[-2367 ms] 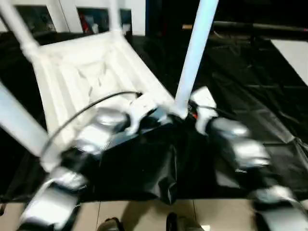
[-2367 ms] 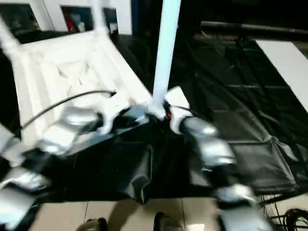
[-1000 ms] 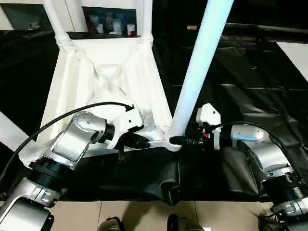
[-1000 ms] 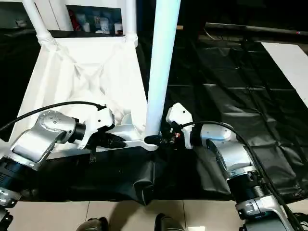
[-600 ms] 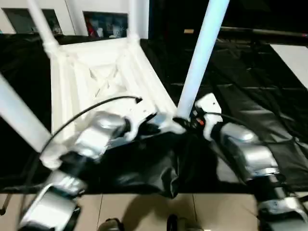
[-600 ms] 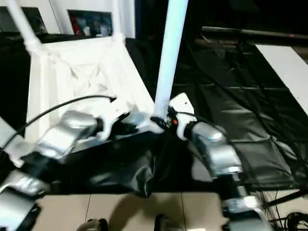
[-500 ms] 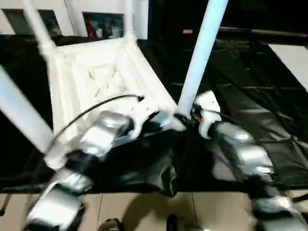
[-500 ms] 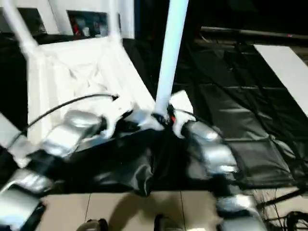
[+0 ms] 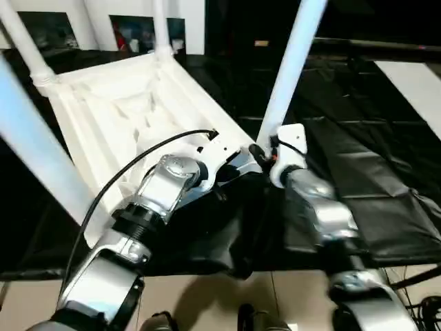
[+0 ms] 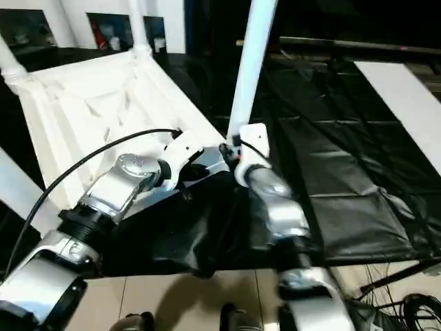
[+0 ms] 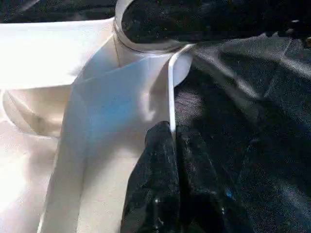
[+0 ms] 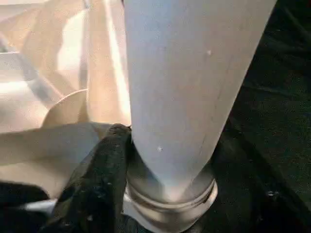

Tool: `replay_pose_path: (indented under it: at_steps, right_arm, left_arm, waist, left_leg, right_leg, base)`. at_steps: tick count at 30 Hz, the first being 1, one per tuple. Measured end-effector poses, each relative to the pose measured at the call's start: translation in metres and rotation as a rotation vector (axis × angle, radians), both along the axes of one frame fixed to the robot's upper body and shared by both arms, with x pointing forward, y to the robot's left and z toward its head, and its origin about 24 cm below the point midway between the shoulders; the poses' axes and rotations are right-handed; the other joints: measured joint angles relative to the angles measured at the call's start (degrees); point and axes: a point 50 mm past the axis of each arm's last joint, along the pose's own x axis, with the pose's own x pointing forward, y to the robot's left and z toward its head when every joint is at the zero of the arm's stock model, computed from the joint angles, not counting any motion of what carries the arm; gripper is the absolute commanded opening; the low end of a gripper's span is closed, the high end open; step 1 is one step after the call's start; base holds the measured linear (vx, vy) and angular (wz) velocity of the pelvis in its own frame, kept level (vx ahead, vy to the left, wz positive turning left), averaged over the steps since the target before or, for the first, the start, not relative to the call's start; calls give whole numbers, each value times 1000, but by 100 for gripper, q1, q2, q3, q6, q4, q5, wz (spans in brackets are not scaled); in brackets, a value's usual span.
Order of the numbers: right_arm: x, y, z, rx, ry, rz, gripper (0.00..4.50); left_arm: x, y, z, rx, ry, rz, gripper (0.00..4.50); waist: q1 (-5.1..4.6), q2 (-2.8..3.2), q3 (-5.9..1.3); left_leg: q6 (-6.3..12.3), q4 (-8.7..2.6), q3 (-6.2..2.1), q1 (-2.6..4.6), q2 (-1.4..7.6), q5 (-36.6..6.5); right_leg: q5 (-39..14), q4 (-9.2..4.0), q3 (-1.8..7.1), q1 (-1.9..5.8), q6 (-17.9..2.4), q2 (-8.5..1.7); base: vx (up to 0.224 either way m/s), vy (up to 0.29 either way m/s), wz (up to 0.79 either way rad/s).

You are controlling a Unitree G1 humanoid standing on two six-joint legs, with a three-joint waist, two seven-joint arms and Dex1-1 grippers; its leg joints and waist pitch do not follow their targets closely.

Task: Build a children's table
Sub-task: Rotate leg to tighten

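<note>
The upturned table top [image 9: 131,117] lies on black sheeting [image 9: 372,165], its near rim pinched by the left gripper [image 11: 174,141], while the right gripper [image 12: 127,145] clasps the leg [image 9: 286,76] standing in the near corner socket.

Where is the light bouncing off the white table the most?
Left wrist view: the table top glares brightest, almost washed out, beside the dark black sheet. Right wrist view: the leg is softly lit, darker near its base. Left eye view: the left forearm gleams.
</note>
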Motion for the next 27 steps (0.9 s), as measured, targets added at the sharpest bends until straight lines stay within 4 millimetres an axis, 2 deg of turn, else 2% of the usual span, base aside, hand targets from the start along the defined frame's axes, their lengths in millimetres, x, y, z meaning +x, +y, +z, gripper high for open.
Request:
replay_pose_path:
  at_steps: [8, 12, 19, 21, 27]
  right_arm:
    - [-11, -36, 11, -132, -8, 295, 354]
    - [-27, -56, 6, -230, 31, 465, 354]
    - [-35, -52, 14, -227, -12, 597, 354]
    - [-40, -50, 12, -198, -16, 622, 354]
    - [-43, -49, 12, -187, -11, 667, 354]
  left_arm:
    - [-7, 10, 3, 2, -11, -90, 0]
    - [-16, 22, 6, -6, 7, -176, 0]
    - [-30, 41, 9, -2, 60, -305, 0]
    - [-33, 43, 10, 9, 74, -328, 0]
    - [-38, 42, 8, 15, 102, -362, 0]
  waist:
    - [19, 15, 12]
    - [41, 35, 22]
    - [78, 45, 27]
    - [111, 48, 29]
    - [110, 50, 31]
  left_leg:
    - [-2, 2, 3, -1, 27, 1]
    - [4, -1, 22, -7, 71, 5]
    - [16, -2, 65, -17, 96, 6]
    - [15, 2, 72, -17, 97, 7]
    - [7, 19, 125, 0, 98, 4]
  right_leg:
    - [65, 66, -38, -8, -39, -2]
    - [60, 116, -60, -16, -47, 16]
    - [-26, 187, -73, -54, -97, 22]
    - [-26, 187, -72, -52, -97, 18]
    - [-23, 189, -51, -35, -99, -3]
  base:
    - [0, 0, 0]
    - [51, -23, 6]
    - [29, -9, 0]
    - [0, 0, 0]
    - [0, 0, 0]
